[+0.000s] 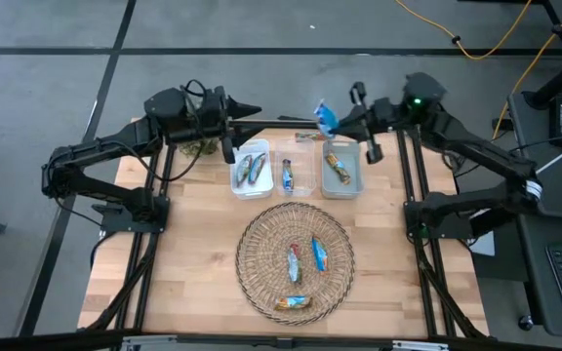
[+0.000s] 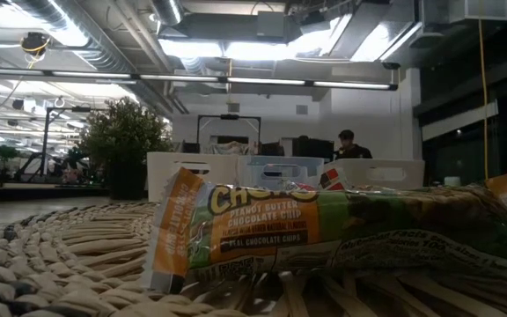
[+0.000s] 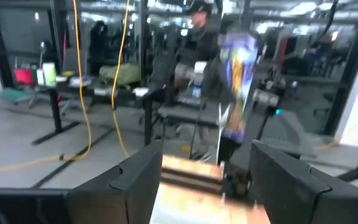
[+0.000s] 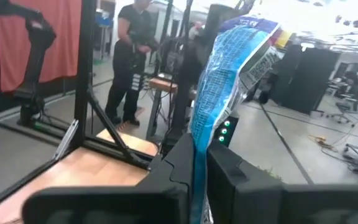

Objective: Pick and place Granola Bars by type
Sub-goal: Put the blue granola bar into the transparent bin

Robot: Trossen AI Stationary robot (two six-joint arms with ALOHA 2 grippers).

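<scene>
My right gripper (image 1: 334, 123) is above the table's far edge, behind the right bin, and is shut on a blue foil bar (image 1: 325, 116), which shows close up in the right wrist view (image 4: 225, 87). My left gripper (image 1: 256, 110) hovers open behind the left bin, pointing toward the right arm; its wrist view shows the blue bar (image 3: 237, 87) farther off. Three bars lie flat in the wicker tray (image 1: 252, 283): two bluish (image 1: 294, 261) (image 1: 318, 253) and an orange-brown one (image 1: 294, 303), which fills the low view (image 2: 324, 233). My right gripper pinches the blue bar between its two fingers at the bar's lower end (image 4: 197, 158). The bar is lifted clear of the table and stands up past the fingertips, its upper end (image 4: 247, 31) free in the air.
Three plastic bins stand in a row at the far side: the left (image 1: 238, 185) holds two bars, the middle (image 1: 298, 187) a blue one, the right (image 1: 356, 185) an orange-brown one. A green plant (image 1: 201, 146) sits under the left arm. A person (image 2: 347, 145) is in the room behind.
</scene>
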